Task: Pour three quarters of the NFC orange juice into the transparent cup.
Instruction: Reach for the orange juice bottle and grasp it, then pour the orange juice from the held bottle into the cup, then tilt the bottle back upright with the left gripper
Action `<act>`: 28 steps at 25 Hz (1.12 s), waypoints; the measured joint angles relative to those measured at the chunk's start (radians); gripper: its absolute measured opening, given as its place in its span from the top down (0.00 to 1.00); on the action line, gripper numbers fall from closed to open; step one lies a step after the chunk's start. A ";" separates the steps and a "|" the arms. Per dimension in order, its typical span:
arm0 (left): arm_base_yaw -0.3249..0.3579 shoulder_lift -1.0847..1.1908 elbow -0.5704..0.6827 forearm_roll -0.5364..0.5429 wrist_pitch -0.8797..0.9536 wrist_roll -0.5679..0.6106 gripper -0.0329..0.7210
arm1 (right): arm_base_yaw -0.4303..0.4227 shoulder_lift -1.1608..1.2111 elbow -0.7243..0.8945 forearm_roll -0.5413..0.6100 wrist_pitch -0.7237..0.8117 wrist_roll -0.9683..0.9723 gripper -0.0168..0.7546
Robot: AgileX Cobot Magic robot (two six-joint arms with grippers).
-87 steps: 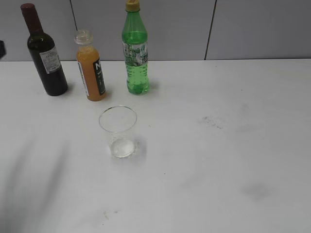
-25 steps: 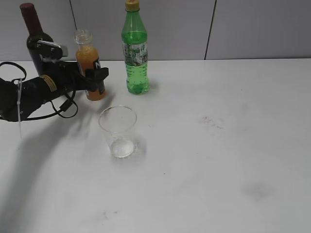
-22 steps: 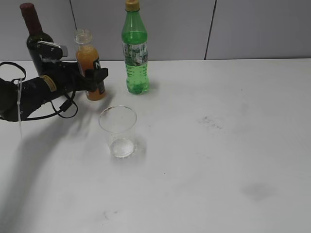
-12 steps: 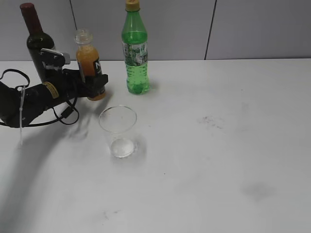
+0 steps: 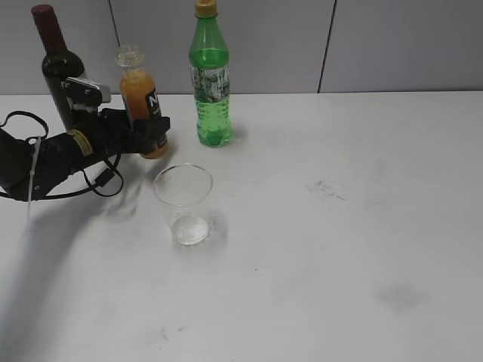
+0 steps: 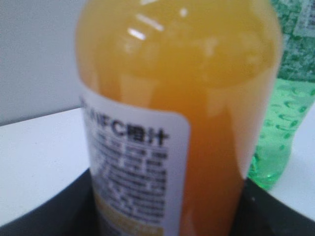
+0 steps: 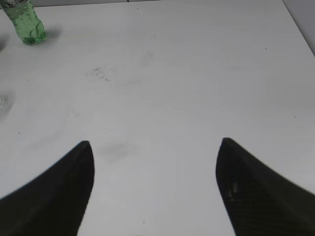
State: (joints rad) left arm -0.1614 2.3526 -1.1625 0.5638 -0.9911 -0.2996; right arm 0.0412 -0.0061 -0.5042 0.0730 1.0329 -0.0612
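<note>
L pincer (image 5: pixel 148 134) sits round the bottom of the NFC orange juice (image 5: pixel 141 105); it's squeezing already. Bottle's at the back of the table (image 5: pixel 339 226), by the wine bottle (image 5: pixel 59 72). Step: grabbing. Next: lift & tip over the transparent cup (image 5: pixel 184 204), slowly. R pincer (image 7: pixel 155 189) is spread, holding nothing.

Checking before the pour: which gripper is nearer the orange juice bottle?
Left. The left gripper sits around the orange juice bottle; the right gripper is open over bare table, far off to the right.
</note>
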 joint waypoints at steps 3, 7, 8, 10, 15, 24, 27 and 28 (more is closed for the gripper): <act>0.001 -0.013 0.013 0.033 0.001 0.000 0.32 | 0.000 0.000 0.000 0.000 0.000 0.000 0.21; 0.017 -0.074 0.088 0.073 0.025 0.006 0.32 | 0.000 0.000 0.000 0.000 0.000 0.000 0.21; 0.023 -0.094 0.114 0.074 0.033 0.020 0.32 | 0.000 0.000 0.000 0.000 0.000 0.000 0.21; 0.034 -0.151 0.168 0.065 0.051 0.065 0.32 | 0.000 0.000 0.000 0.000 0.000 0.000 0.21; 0.036 -0.304 0.352 -0.063 0.071 0.206 0.32 | 0.000 0.000 0.000 0.000 0.000 0.000 0.21; 0.003 -0.486 0.641 -0.205 0.012 0.325 0.32 | 0.000 0.000 0.000 0.000 0.000 0.000 0.21; -0.039 -0.520 0.707 -0.287 0.011 0.377 0.32 | 0.000 0.000 0.000 0.000 0.000 0.000 0.21; -0.057 -0.530 0.722 -0.319 0.011 0.397 0.32 | 0.000 0.000 0.000 0.000 0.000 0.000 0.21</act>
State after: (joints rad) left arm -0.2183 1.8226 -0.4408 0.2448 -0.9800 0.0978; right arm 0.0412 -0.0061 -0.5042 0.0730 1.0329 -0.0612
